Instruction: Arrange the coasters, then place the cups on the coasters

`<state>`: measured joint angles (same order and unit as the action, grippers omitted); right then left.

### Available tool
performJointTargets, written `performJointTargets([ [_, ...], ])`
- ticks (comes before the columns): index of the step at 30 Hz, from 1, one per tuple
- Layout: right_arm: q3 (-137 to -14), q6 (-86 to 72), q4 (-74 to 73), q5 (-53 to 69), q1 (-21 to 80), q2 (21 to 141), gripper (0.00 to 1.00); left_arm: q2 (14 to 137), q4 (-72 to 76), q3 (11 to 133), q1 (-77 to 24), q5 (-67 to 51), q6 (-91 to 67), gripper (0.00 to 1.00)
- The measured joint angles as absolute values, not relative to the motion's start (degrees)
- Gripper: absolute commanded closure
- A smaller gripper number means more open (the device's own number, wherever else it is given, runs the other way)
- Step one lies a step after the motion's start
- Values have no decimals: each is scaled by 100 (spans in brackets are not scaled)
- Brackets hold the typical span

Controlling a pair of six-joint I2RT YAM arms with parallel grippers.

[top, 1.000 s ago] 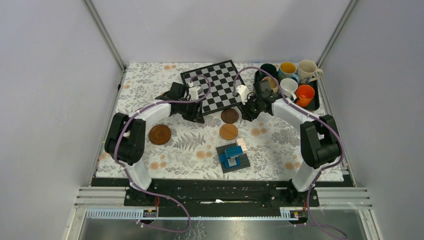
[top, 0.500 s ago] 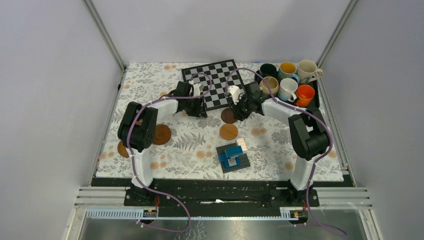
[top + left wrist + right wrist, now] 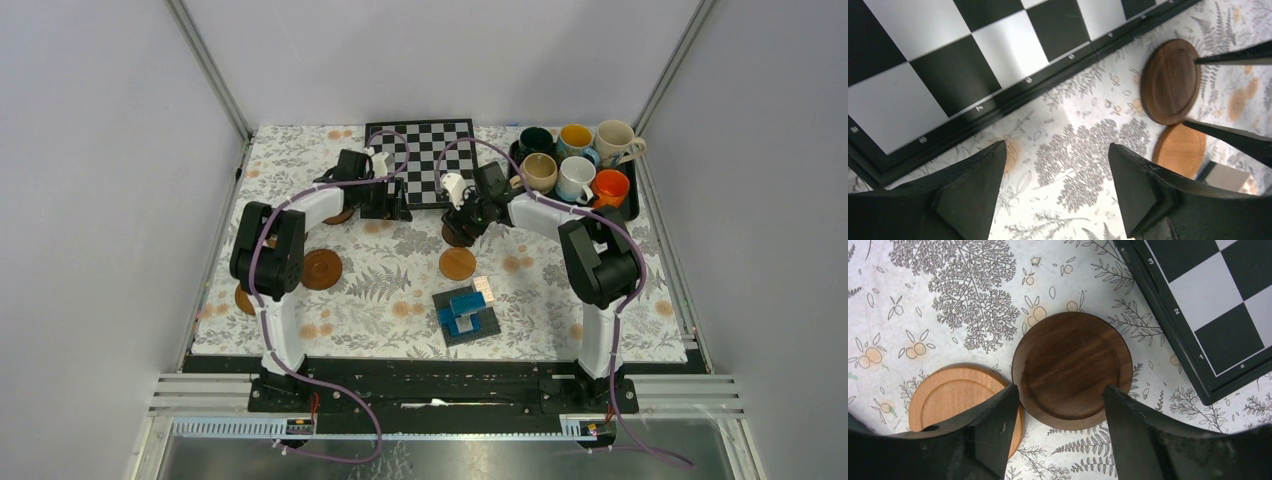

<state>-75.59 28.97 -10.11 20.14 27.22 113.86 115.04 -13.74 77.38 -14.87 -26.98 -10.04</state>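
Observation:
Both grippers hang by the front edge of the chessboard. My right gripper is open; its fingertips straddle the near rim of a dark coaster, apart from it. A light coaster lies just beside that one. My left gripper is open over bare tablecloth with nothing between its fingers. From the top I see my left gripper, my right gripper, the light coaster and a brown coaster. Three more coasters peek out under the left arm. Several cups, among them an orange one, stand together at the back right.
The cups stand in a black tray by the right wall. A stack of blue and grey blocks sits near the front, in the middle. In the left wrist view the dark coaster lies to the right, with the right gripper's fingers over it.
The chessboard has slid toward the back and turned square to the table. The left arm followed it back. Both grippers have opened, the right one now over the dark coaster.

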Motion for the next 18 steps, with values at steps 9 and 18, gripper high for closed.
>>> performJointTargets([
  [9, -7559, 3629, -1304, 2193, 2941, 11386, 27, 10608, -1656, 7599, -1256, -2783, -808, 3],
  [18, -7644, 4010, -1616, 2084, 3140, 11463, 31, 10082, -1721, 7599, -958, -2456, -541, 1],
])
